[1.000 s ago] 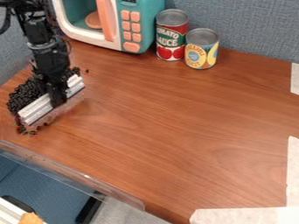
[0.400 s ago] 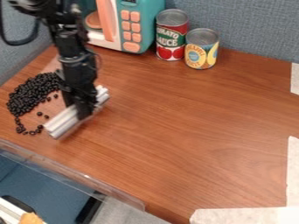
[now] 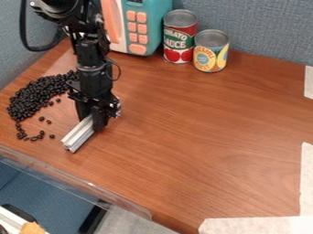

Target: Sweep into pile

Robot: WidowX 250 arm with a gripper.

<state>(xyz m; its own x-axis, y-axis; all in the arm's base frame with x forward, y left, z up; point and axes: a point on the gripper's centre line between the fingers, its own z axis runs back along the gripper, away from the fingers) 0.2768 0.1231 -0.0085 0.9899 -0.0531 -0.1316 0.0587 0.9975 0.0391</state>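
Note:
The gripper [image 3: 94, 122] hangs over the left part of the table, shut on a silvery-white bar-shaped sweeper [image 3: 79, 135]. The sweeper's lower end points toward the table's front left edge, and its upper part is hidden behind the gripper. Left of the gripper, small black beans [image 3: 34, 95] lie in a curved heap, partly behind the arm at its upper right end. Several loose beans lie between the heap and the sweeper, and a short string of them runs along the heap's lower end.
A teal toy microwave [image 3: 148, 27] stands at the back, beside a tomato sauce can [image 3: 179, 37] and a pineapple can [image 3: 211, 51]. A clear plastic strip [image 3: 79, 180] borders the table's front left edge. Whitish tape [image 3: 307, 180] marks the right side.
The gripper has moved right and toward the front with the sweeper, away from the beans. The sweeper has turned to a steeper angle, and the heap is uncovered.

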